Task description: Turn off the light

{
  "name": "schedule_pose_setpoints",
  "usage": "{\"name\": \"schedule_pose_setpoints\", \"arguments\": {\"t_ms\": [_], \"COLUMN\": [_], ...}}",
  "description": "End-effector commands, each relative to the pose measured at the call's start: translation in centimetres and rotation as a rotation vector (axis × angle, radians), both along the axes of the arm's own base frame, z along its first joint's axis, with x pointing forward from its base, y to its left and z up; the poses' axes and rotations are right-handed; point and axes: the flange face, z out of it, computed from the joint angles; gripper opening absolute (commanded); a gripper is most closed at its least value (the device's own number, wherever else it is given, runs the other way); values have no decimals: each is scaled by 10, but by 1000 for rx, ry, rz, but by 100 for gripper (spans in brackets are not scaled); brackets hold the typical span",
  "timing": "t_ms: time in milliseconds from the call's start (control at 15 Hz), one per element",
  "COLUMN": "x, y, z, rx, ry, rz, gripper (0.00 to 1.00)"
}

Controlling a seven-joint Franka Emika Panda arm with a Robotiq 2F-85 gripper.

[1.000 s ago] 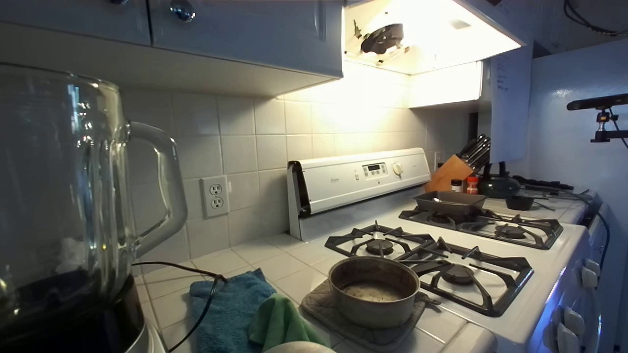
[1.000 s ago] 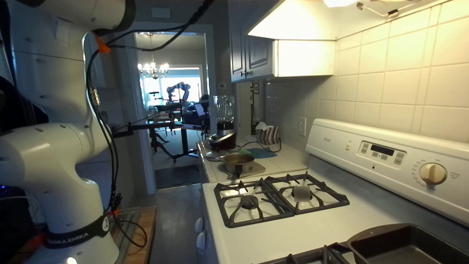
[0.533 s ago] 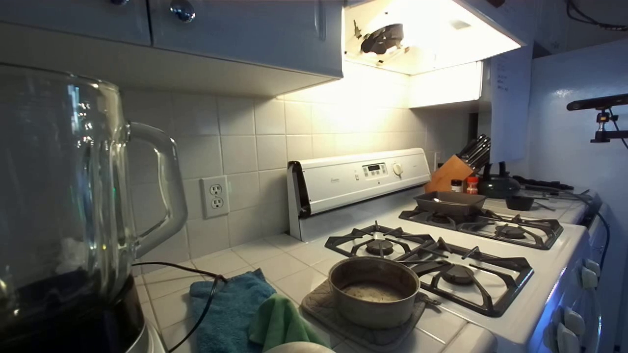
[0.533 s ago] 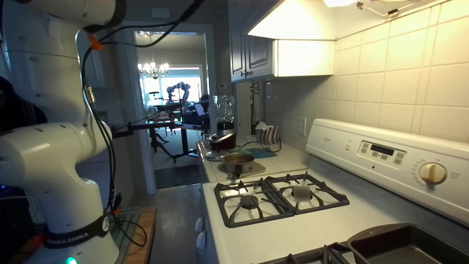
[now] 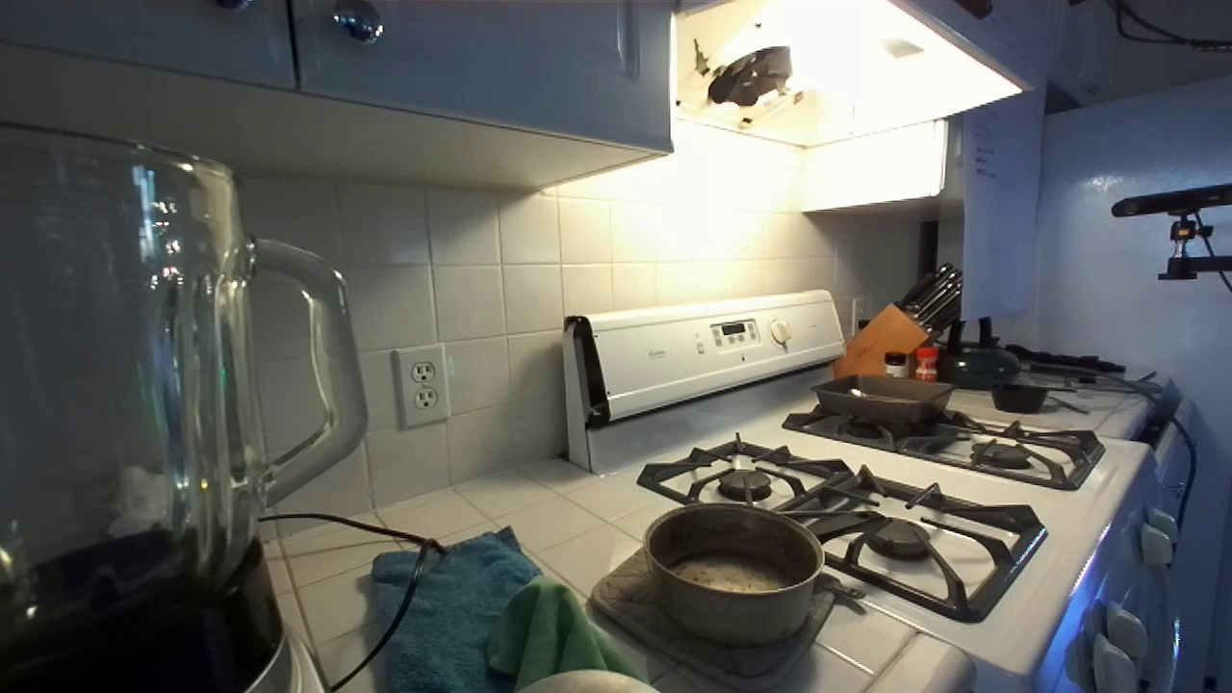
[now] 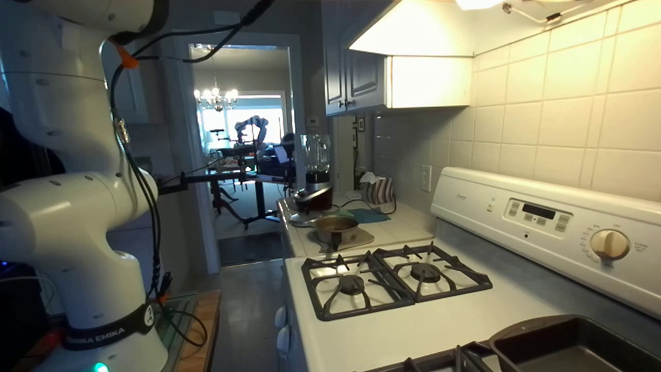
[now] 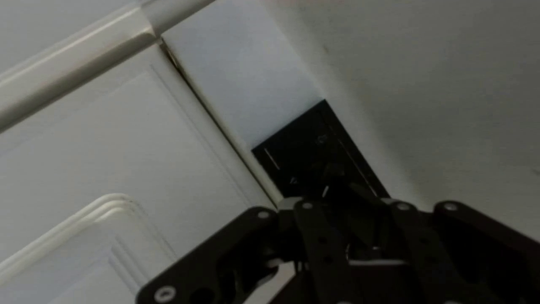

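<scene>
With the lamp [image 6: 477,4] beneath the range hood [image 6: 413,33] lit, we're likely at the reaching step, our gripper [image 7: 352,202] facing the black control panel [image 7: 295,143] (jaws nearly closed), and should next align carefully to work it.

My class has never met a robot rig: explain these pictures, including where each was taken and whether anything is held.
The machine is a white robot arm. The kitchen pictures are taken from two spots away from it; the close-up, from its wrist, shows the dark gripper in front of a black panel. On the counter, a pot sits on a pad near a green cloth; a dark pan rests on the stove. The light above the stove is on. The gripper is nearly closed, but that close-up is too dark to tell whether it holds anything.
</scene>
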Motion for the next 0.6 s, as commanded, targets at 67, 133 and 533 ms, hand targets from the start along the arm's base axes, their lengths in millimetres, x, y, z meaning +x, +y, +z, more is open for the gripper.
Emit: {"name": "schedule_pose_setpoints", "arguments": {"t_ms": [67,133,533], "x": [-3,-4,-7], "y": [3,3,3], "z": [-10,-10,-12], "rx": [-76,-91,-183], "ry": [-31,-36,-51], "rz": [44,52,96], "gripper": [5,5,5]}}
